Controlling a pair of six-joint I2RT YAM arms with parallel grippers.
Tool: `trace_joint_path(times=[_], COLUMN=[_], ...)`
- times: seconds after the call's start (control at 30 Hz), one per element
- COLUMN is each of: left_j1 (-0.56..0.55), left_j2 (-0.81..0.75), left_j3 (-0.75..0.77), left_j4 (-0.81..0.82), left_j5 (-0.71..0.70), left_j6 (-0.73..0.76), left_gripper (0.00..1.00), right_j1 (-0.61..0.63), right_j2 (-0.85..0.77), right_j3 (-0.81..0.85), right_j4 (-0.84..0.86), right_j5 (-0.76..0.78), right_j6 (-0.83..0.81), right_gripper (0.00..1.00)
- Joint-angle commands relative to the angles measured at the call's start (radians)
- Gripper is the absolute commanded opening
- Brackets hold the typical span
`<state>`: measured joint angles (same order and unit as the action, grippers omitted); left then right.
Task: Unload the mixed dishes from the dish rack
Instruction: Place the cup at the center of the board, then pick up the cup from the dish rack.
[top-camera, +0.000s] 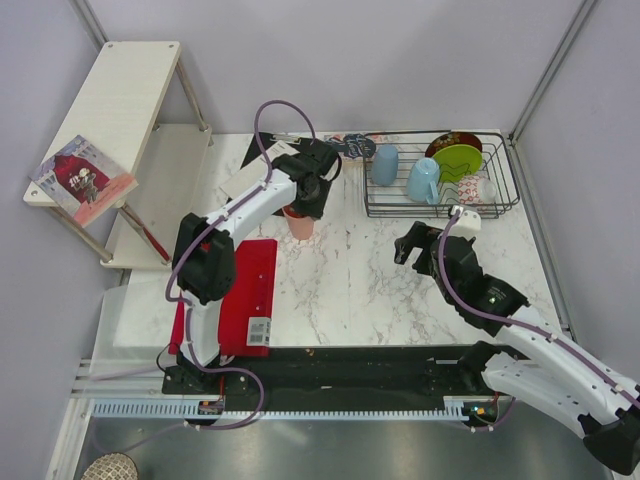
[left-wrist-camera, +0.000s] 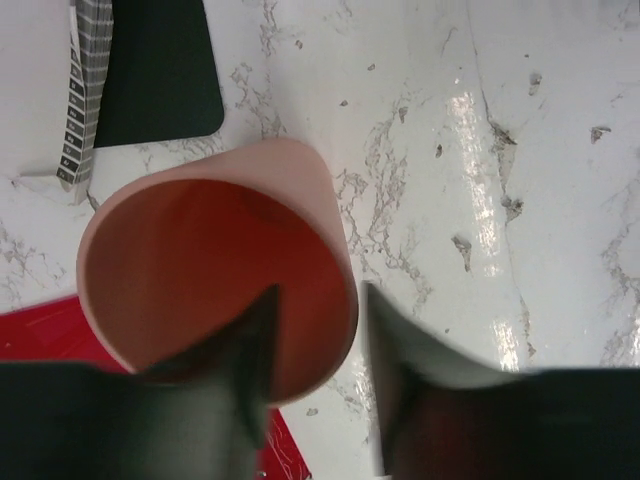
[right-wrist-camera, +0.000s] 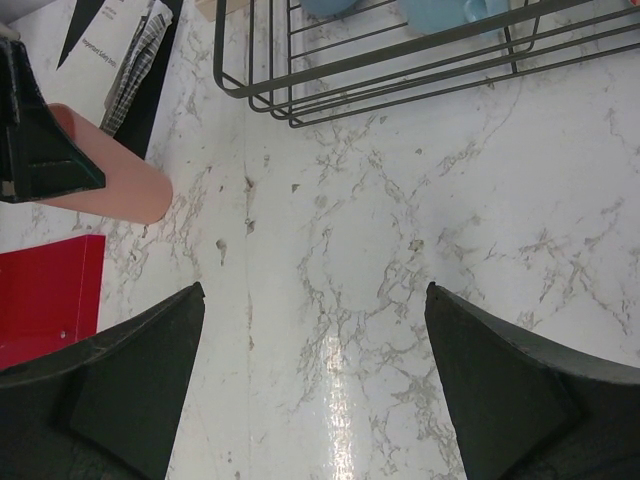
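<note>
**Letting go of the pink cup cleanly**

The pink cup (left-wrist-camera: 200, 260) stands mouth-up on the table (top-camera: 350, 290), left of the middle and toward the far edge, just beyond the far right corner of the red board (top-camera: 250, 290). The left gripper (left-wrist-camera: 318, 295) straddles its wall. One finger (left-wrist-camera: 255, 335) is inside the mouth and the other is outside, and a sliver of marble shows between that outer finger and the cup. The jaws are parted and not pinching.

The step in hand looks like the release. To do it well, the jaws should spread a little more so neither pad drags on the wall. The wrist should then rise straight up until the inner finger clears the rim. A sideways pull before that would likely hook the lip and tip the cup toward the board.

The right gripper (right-wrist-camera: 312, 295) hangs with its jaws spread wide and nothing in them, above bare marble near the near edge of the dish rack (top-camera: 412, 213). The rack sits in the far right corner of the table. In it are the grey-blue cup (top-camera: 385, 165), the light blue mug (top-camera: 423, 180) and the lime-green plate (top-camera: 458, 160).
</note>
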<state>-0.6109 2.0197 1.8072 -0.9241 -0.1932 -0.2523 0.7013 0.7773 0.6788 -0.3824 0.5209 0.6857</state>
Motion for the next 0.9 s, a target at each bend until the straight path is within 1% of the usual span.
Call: trace_joint_path(times=[0.0,0.07,0.1,0.13,0.27,0.33,0.37,0.4,0.43,0.47,0.5,0.53,0.57,0.63,0.67,0.7,0.77,0.8,0.83,0.87], left_j1=[-0.009,-0.013,-0.015,-0.021,-0.036,-0.041,-0.039,-0.035,-0.029,-0.012,-0.006,0.003,0.003,0.000,-0.003,-0.010,-0.024,-0.026,-0.027,-0.027], left_j2=[-0.122,-0.141,-0.151,-0.168,-0.223,-0.255,-0.284,-0.301,-0.317,-0.364,-0.392,-0.420,-0.455,-0.557,-0.593,-0.664,-0.720,-0.749,-0.794,-0.820], left_j3=[0.095,0.122,0.130,0.139,0.176,0.175,0.172,0.170,0.161,0.106,0.063,-0.039,-0.095,-0.208,-0.326,-0.376,-0.477,-0.500,-0.519,-0.552], left_j4=[-0.007,-0.007,-0.007,-0.007,-0.004,0.010,0.016,0.022,0.033,0.075,0.106,0.205,0.258,0.370,0.474,0.514,0.554,0.565,0.567,0.565], left_j5=[-0.017,-0.018,-0.015,-0.015,-0.031,-0.035,-0.034,-0.010,0.041,0.108,0.148,0.203,0.313,0.426,0.490,0.492,0.462,0.450,0.437,0.425], left_j6=[0.012,0.010,0.008,0.007,-0.008,-0.056,-0.088,-0.146,-0.169,-0.210,-0.278,-0.286,-0.292,-0.295,-0.297,-0.298,-0.286,-0.272,-0.265,-0.255], left_gripper=[0.60,0.62,0.87,0.99,0.99,0.99,1.00,1.00,0.99,0.99,0.99,0.99,0.99,0.99,0.99,0.99,0.99,0.99,0.98,0.98], right_j1=[0.001,0.001,0.001,0.001,0.001,0.000,0.001,0.001,0.000,0.000,0.000,0.001,0.000,-0.002,-0.006,-0.011,-0.048,-0.069,-0.121,-0.153], right_j2=[0.008,0.011,0.013,0.013,0.020,0.020,0.014,-0.010,-0.030,-0.051,-0.087,-0.096,-0.092,0.003,0.052,0.159,0.274,0.380,0.429,0.474], right_j3=[0.019,0.022,0.024,0.025,0.039,0.050,0.050,0.041,0.027,0.013,-0.005,-0.004,0.005,0.102,0.148,0.244,0.347,0.440,0.480,0.516], right_j4=[-0.001,0.000,-0.001,-0.001,-0.003,-0.012,-0.012,0.000,0.031,0.122,0.173,0.216,0.243,0.243,0.211,0.195,0.131,0.113,0.102,0.093], right_j5=[0.002,0.004,0.002,0.004,0.020,0.092,0.143,0.224,0.255,0.258,0.249,0.226,0.229,0.283,0.303,0.312,0.301,0.285,0.251,0.167], right_j6=[-0.008,-0.005,-0.003,-0.003,-0.003,0.001,0.030,0.041,0.031,0.003,-0.085,-0.118,-0.138,-0.205,-0.230,-0.251,-0.291,-0.293,-0.288,-0.278], right_gripper=[0.98,0.98,0.98,0.98,0.98,0.98,0.98,0.98,0.98,0.98,0.98,0.98,0.98,0.98,0.98,0.98,0.98,0.98,0.98,0.98])
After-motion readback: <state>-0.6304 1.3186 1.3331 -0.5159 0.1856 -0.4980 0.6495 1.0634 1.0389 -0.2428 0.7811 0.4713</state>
